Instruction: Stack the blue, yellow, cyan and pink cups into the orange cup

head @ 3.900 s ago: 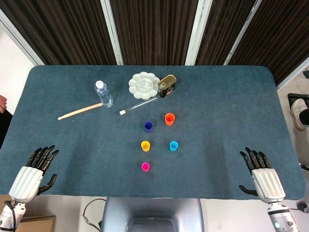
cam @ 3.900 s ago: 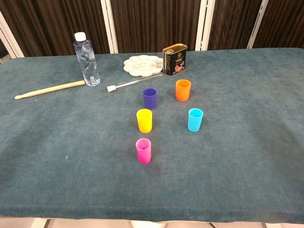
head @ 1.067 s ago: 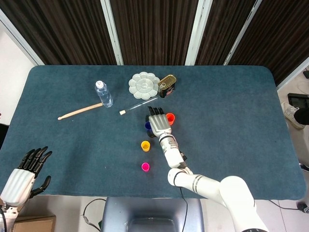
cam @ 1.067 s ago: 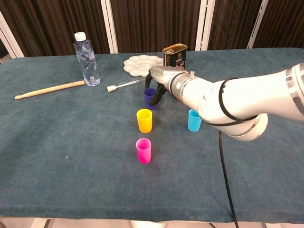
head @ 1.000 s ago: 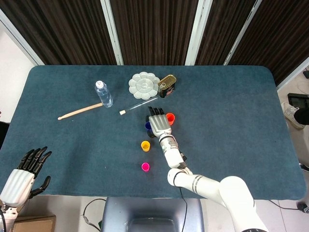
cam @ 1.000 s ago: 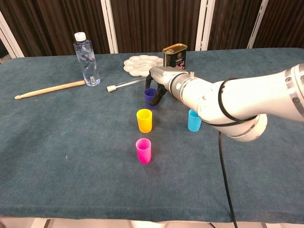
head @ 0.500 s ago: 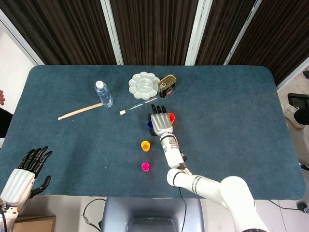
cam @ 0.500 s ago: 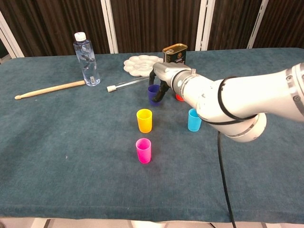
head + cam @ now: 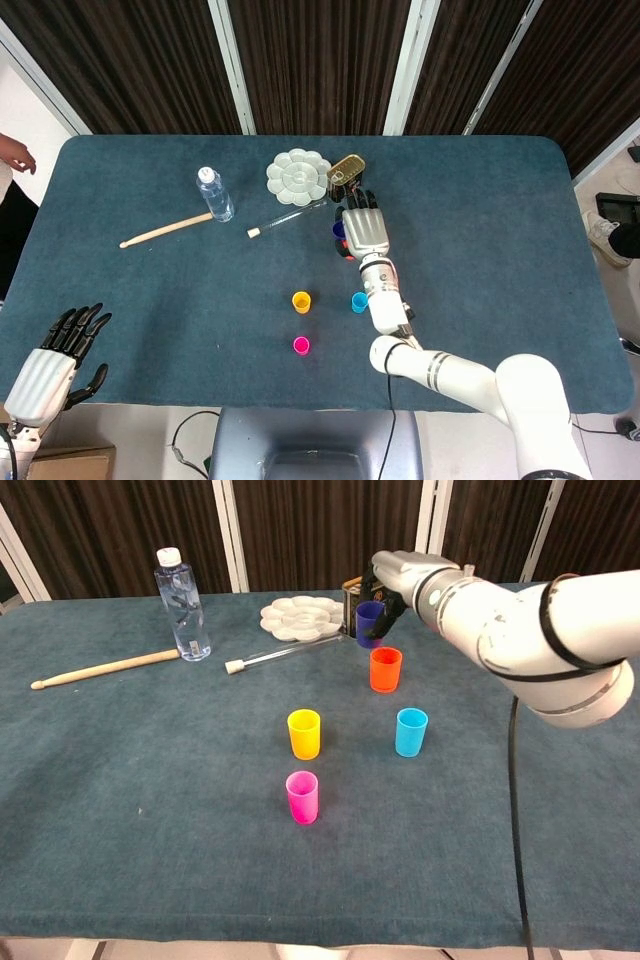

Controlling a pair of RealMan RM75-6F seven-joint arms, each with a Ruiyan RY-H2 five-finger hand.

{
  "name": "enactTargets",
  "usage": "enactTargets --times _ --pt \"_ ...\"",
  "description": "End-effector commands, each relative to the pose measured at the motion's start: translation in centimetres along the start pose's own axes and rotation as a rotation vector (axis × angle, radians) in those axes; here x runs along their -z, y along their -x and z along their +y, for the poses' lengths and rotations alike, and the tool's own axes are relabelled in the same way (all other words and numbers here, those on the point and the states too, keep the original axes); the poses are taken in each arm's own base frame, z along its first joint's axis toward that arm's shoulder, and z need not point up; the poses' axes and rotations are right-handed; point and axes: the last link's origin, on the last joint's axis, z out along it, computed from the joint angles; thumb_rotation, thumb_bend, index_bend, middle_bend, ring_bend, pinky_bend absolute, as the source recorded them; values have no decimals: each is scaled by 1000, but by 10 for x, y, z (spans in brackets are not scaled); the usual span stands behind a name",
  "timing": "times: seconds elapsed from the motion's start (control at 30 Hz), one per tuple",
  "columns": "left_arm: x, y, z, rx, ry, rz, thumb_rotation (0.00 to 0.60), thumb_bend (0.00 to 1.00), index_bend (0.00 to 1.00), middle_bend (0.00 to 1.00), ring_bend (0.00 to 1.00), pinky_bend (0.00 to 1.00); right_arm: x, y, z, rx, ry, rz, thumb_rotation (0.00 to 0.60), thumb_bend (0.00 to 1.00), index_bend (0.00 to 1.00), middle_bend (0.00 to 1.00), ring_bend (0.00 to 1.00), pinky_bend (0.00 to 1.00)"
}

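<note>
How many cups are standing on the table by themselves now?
4: the orange cup, cyan cup, yellow cup and pink cup. A fifth, the blue cup, is held up by the right hand.

surface [image 9: 130, 810]: I see soft, fuzzy dark teal cloth, not shiny
cups: I see smooth plastic on the blue cup [image 9: 370, 621], orange cup [image 9: 385, 669], yellow cup [image 9: 303, 734], cyan cup [image 9: 410, 732] and pink cup [image 9: 301, 797]
right hand [image 9: 365, 232]: smooth, a bit shiny grey shell, black fingers
bottle [image 9: 181, 604]: clear, shiny plastic, white cap
stick [image 9: 105, 668]: pale, plain wood
tin [image 9: 346, 176]: shiny metal
paint tray [image 9: 298, 617]: smooth white plastic
</note>
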Motion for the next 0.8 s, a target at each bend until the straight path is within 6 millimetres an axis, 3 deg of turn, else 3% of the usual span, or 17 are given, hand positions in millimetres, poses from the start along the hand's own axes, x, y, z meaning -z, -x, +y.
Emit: enactTargets --times 0.03,0.27,0.37,0.53,0.57,0.8 --pt "-1 1 1 -2 2 -3 600 435 0 0 0 84 2 1 10 3 15 -17 600 481 641 24 0 0" --pt "-2 3 2 -5 4 -10 600 435 0 0 0 84 4 12 17 17 13 -53 600 481 623 24 0 0" --pt "-2 3 2 -3 2 -10 600 436 0 0 0 84 5 17 16 16 8 -66 600 481 481 26 0 0" --pt "-2 2 1 0 -1 -8 600 436 0 0 0 84 9 19 14 9 -16 -95 600 481 123 0 0 0" --pt "-2 1 1 2 -2 -8 600 436 0 0 0 84 12 18 13 3 -30 -100 600 481 90 0 0 0" --pt "0 0 1 5 0 -1 600 435 0 0 0 84 53 10 -9 -40 -226 -127 600 481 94 0 0 0"
